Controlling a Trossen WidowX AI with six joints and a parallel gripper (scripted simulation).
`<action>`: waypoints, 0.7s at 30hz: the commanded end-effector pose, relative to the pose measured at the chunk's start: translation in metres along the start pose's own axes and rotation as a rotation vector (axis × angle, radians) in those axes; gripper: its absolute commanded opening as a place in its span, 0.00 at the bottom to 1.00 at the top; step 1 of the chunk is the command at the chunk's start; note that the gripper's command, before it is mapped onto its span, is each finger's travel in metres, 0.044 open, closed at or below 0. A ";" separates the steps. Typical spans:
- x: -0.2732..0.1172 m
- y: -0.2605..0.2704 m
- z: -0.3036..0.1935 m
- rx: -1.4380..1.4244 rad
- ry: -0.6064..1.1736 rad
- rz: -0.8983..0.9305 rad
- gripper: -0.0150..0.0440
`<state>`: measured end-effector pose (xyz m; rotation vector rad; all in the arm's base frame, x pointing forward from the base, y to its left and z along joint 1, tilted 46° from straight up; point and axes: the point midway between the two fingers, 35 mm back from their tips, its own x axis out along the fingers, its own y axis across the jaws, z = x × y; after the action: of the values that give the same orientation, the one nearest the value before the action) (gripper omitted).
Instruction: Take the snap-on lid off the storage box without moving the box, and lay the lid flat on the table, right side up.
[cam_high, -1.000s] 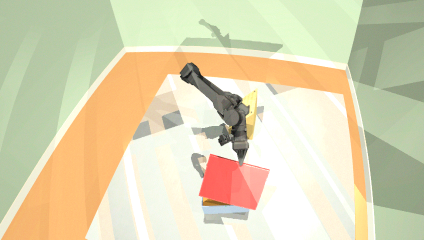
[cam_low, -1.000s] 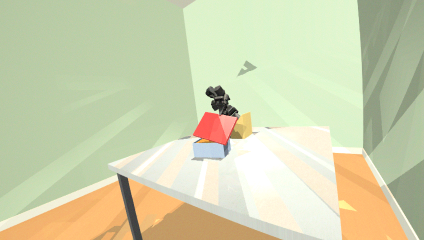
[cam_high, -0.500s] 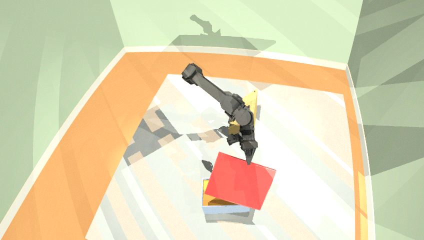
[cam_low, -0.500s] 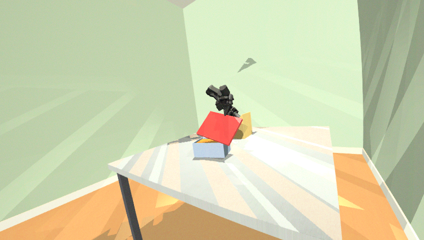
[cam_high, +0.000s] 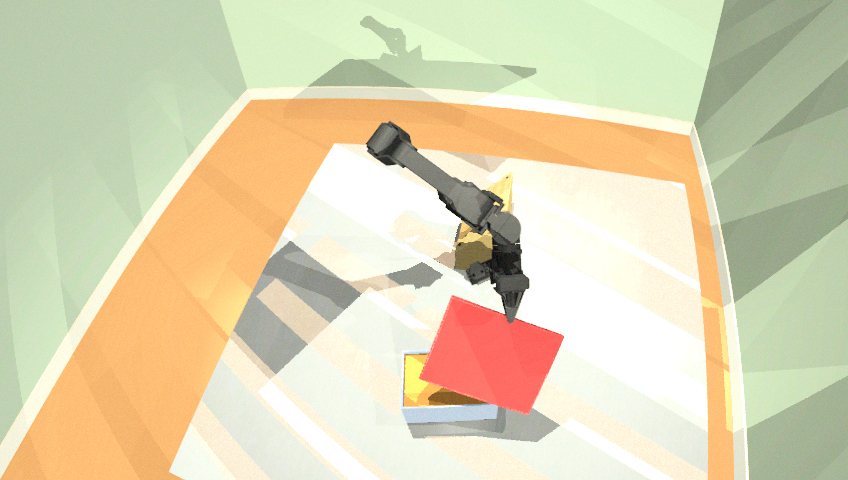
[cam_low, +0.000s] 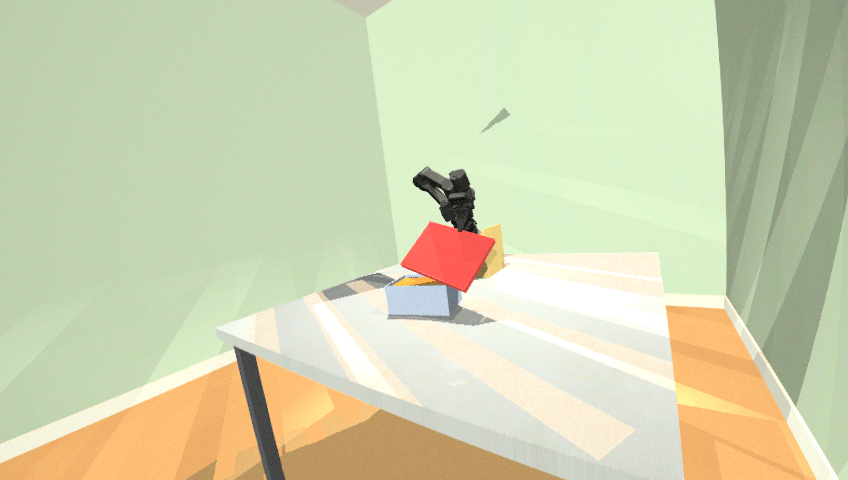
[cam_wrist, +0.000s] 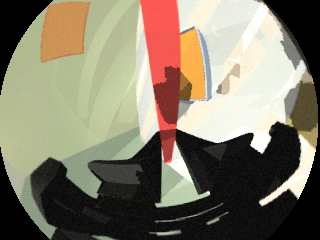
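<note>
The red lid (cam_high: 490, 356) (cam_low: 449, 255) (cam_wrist: 162, 55) is off the box, held in the air and tilted, its broad flat face towards the top and exterior views. My gripper (cam_high: 510, 318) (cam_low: 460, 228) (cam_wrist: 166, 133) is shut on one edge of the lid. The light blue storage box (cam_high: 449, 414) (cam_low: 418, 300) (cam_wrist: 207, 65) stands upright and open on the table (cam_high: 595, 267) (cam_low: 565, 356), with an orange-yellow inside. In the top view the lid covers the right part of the box. The lid's underside is hidden in the top and exterior views.
A yellow angular block (cam_high: 474, 252) (cam_low: 492, 255) stands on the table behind the box, partly hidden by the arm in the top view. The table's right edge lies to the right of the lid, with orange floor beyond it.
</note>
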<state>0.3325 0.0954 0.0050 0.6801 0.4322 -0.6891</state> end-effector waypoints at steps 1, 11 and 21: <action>-0.002 0.007 -0.009 0.013 -0.001 0.016 0.25; -0.003 0.007 -0.029 0.015 0.000 0.017 0.25; -0.004 0.007 -0.049 0.016 0.001 0.017 0.25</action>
<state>0.3246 0.1242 -0.0244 0.6802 0.4343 -0.6895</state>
